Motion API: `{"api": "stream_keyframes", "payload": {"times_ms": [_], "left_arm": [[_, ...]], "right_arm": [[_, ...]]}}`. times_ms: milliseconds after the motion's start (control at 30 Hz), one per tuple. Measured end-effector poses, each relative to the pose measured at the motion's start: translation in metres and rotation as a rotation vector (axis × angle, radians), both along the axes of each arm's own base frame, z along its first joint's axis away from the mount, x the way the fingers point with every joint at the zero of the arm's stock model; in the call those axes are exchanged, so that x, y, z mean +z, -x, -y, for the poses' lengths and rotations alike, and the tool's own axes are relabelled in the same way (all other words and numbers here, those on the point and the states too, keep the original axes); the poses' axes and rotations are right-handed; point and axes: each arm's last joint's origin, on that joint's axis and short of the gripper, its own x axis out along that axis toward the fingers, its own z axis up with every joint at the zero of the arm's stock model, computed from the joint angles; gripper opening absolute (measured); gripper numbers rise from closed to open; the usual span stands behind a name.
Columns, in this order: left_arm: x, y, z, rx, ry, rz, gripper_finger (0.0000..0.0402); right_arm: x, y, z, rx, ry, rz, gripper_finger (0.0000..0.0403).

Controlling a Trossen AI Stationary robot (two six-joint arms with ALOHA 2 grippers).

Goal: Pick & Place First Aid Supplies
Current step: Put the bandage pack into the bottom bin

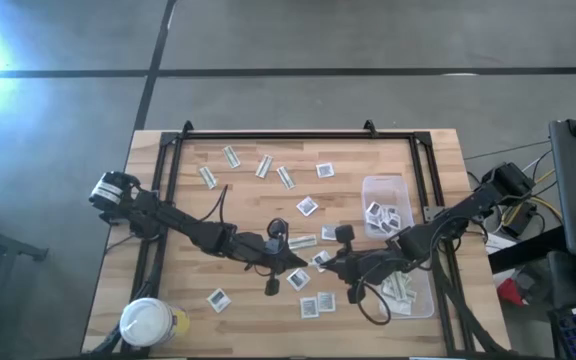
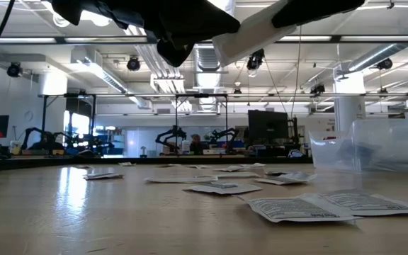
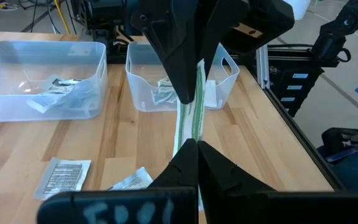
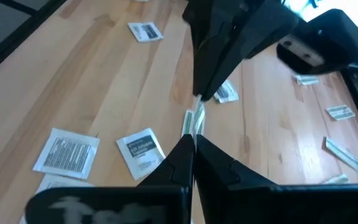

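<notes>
Wooden table [image 1: 248, 300]: scattered white packets [image 1: 308, 206], green-white strips [image 1: 231, 155], two clear tubs [image 1: 384, 187], white-lidded jar [image 1: 146, 322].

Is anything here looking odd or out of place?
One thing: both grippers pinch the same green-and-white strip in mid-air, the left gripper at one end and the right gripper at the other. Otherwise, packets lie scattered loose over the table.

green-and-white strip [image 3: 190, 112], pale wood table [image 1: 248, 200]
</notes>
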Motion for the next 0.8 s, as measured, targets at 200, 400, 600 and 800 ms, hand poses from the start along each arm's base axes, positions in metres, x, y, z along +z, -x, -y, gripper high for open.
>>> {"api": "stream_keyframes", "payload": {"times_ms": [200, 400, 600, 800], "left_arm": [[0.000, 0.000, -0.002, 0.050, -0.009, 0.002, 0.0019], [0.000, 0.000, -0.002, 0.054, -0.010, 0.002, 0.0061], [-0.002, 0.000, -0.002, 0.074, -0.023, -0.017, 0.0102], [-0.007, 0.002, -0.004, 0.082, -0.045, -0.071, 0.0122]], "right_arm": [[-0.007, 0.005, 0.003, -0.043, -0.015, -0.085, 0.0008], [-0.015, 0.014, 0.006, -0.091, -0.022, -0.192, 0.0008], [-0.005, 0.029, 0.006, -0.140, -0.027, -0.413, 0.0008], [0.028, 0.044, -0.003, -0.134, -0.033, -0.567, 0.0008]]}}
